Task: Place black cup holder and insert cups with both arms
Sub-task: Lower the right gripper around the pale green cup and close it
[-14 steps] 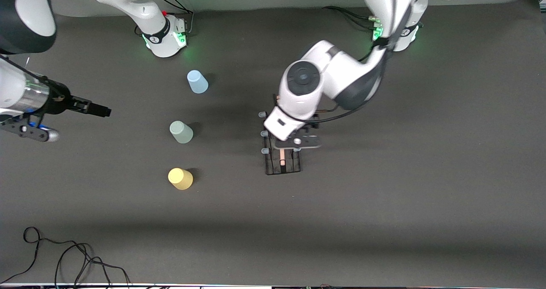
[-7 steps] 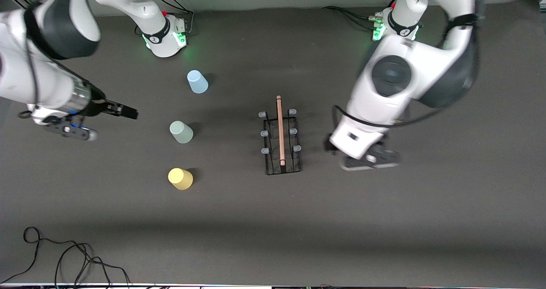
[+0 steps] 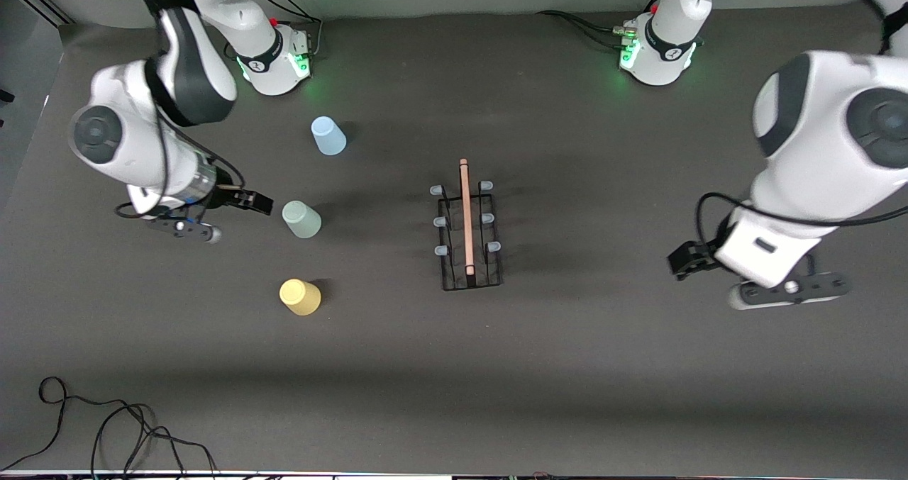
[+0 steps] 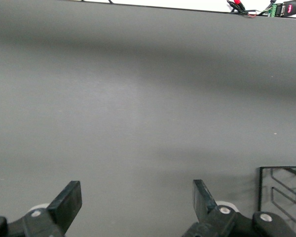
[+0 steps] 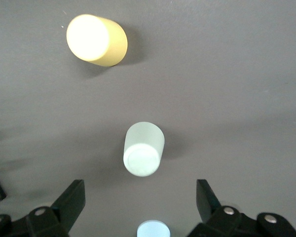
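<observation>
Dark table [image 3: 567, 366], black cup holder [image 3: 468, 232] mid-table, left hand [image 3: 687, 259] apart, right hand [image 3: 250, 202] apart beside pale green cup [image 3: 301, 219]

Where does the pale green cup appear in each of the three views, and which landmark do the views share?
Front view: pale green cup, between the light blue cup and the yellow cup.
Right wrist view: pale green cup, centred, ahead of the open right claw.
Left wrist view: not in it.
Shared landmark: the black cup holder, its corner.

The right gripper [image 5: 140, 207] hangs high over the bench, fingers [image 5: 71, 200] spread wide and empty. The left gripper [image 4: 135, 205], higher still, has its fingers [image 4: 69, 200] parted likewise.
</observation>
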{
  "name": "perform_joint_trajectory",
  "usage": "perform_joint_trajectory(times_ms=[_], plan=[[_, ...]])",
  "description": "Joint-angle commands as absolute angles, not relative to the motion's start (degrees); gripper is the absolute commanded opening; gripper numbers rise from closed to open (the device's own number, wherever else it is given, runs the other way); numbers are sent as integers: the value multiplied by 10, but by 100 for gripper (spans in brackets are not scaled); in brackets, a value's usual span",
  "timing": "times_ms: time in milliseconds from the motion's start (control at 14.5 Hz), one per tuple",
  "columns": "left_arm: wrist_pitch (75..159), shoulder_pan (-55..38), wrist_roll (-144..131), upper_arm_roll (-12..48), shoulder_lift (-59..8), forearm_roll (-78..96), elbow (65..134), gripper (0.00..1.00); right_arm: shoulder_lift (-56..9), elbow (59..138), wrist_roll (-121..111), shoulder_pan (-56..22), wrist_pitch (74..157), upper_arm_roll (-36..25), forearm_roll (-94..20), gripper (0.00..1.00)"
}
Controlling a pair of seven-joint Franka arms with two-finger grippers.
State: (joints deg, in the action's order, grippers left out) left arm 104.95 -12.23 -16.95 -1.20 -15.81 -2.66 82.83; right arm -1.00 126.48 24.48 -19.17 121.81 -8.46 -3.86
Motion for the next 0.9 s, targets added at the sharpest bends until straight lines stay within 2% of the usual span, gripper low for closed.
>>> perform_joint_trajectory(times_ms=[0,207,414,690,828], plan=[[1044,-74,-107,-4,-80,-35,909,100,-3,1331,284,-223,1308,-88,-31,100],[1012,-49,-102,2,-40,-34,924,100,-47,1353,289,-230,1380,-87,-31,100],[961,-2,-88,53,-31,-34,911,100,-83,1379,289,-232,1449,-87,-31,100],[957,-19,-86,34,-31,-34,911,100,-128,1397,289,-233,1513,-87,-31,100],[951,-21,-72,26,-28,-27,910,100,-133,1398,289,-244,1513,-87,-31,100]])
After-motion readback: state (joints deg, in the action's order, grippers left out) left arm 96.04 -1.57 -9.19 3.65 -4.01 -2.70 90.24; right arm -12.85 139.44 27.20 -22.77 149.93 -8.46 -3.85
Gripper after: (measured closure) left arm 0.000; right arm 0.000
